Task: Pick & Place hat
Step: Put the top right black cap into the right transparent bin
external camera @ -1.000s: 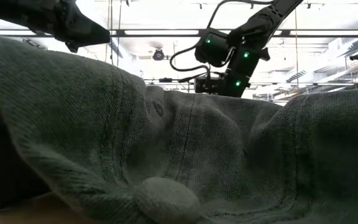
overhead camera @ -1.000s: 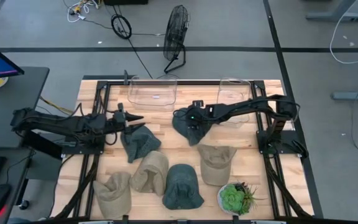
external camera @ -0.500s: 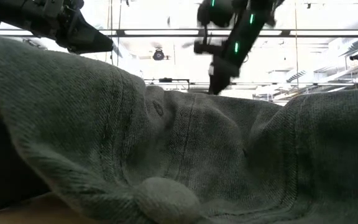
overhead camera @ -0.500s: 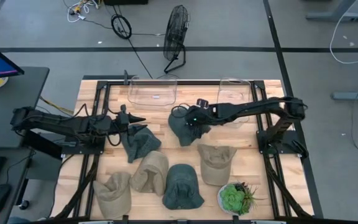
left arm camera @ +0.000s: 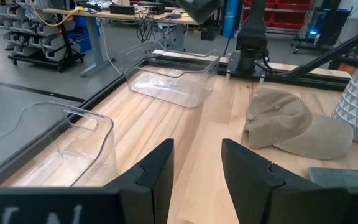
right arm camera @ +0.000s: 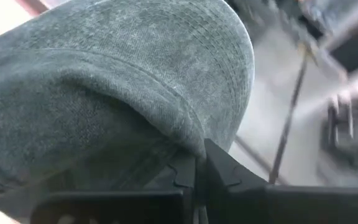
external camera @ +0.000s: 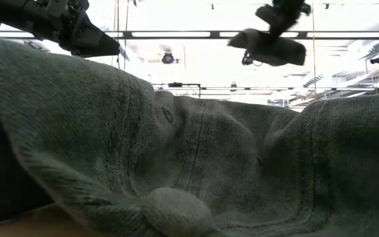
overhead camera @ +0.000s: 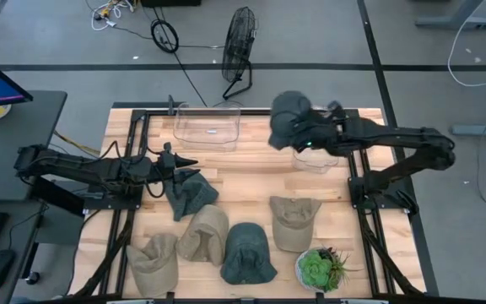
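The right pincer [overhead camera: 304, 138] is up in the air at the far side of the wooden surface [overhead camera: 251, 181], its fingers pinched together on the fabric of a dark green hat [overhead camera: 288, 116]. The hat hangs off the pincer clear of the surface, and a clear bin [overhead camera: 316, 139] lies directly beneath the pincer. In the low view the same hat [external camera: 268, 47] droops from the arm high against the ceiling lights.

The left pincer [overhead camera: 178, 160] hovers with its fingers [left arm camera: 157, 171] apart and nothing between them, just beside a second dark green hat [overhead camera: 189, 192] lying on the surface. A second clear bin [overhead camera: 207, 127] sits beyond it. Nearer the front edge lie three tan hats [overhead camera: 293, 221], another green hat [overhead camera: 246, 253] and a potted plant [overhead camera: 319, 268].
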Robot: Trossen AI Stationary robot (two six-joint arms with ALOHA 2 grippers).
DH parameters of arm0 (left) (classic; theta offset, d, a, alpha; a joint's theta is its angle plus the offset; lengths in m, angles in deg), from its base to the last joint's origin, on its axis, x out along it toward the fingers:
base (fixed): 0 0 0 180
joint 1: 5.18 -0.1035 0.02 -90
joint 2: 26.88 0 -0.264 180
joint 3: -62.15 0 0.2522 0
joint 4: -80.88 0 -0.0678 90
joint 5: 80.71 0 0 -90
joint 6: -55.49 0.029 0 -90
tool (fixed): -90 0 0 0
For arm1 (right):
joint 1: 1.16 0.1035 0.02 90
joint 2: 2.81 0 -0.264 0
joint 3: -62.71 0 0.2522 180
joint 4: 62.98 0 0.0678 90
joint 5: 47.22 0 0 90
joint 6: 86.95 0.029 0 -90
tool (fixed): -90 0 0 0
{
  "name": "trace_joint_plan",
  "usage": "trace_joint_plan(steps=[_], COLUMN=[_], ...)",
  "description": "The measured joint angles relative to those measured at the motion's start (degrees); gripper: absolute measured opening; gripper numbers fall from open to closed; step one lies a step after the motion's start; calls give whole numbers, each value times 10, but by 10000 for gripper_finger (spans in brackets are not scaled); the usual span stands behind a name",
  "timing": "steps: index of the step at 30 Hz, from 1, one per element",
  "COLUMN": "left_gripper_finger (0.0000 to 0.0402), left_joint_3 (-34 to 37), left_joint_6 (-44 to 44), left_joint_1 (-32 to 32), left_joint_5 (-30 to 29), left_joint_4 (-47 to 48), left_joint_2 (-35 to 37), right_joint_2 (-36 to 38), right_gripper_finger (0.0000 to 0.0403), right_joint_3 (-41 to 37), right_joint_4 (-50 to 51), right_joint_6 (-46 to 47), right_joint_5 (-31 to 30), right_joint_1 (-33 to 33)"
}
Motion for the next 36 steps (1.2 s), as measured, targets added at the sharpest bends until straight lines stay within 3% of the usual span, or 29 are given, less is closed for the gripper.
trace_joint_plan(steps=[4,10,17,26,36], left_gripper_finger=[138,138,138,138,138], left_joint_3=[0,0,0,0,0], left_joint_6=[1,0,0,1,3], left_joint_1=[0,0,0,0,0], left_joint_5=[0,0,0,0,0], left_joint_4=[0,0,0,0,0], left_joint_2=[0,0,0,0,0], right_joint_2=[31,40,39,39,39], right_gripper_finger=[10,11,11,11,24], right_joint_3=[-67,-194,-306,-319,-319], right_joint_4=[27,-7,-117,-140,-149], right_joint_6=[91,144,86,0,-18], right_joint_5=[0,1,1,1,48], right_joint_1=[-41,-110,-196,-239,-240])
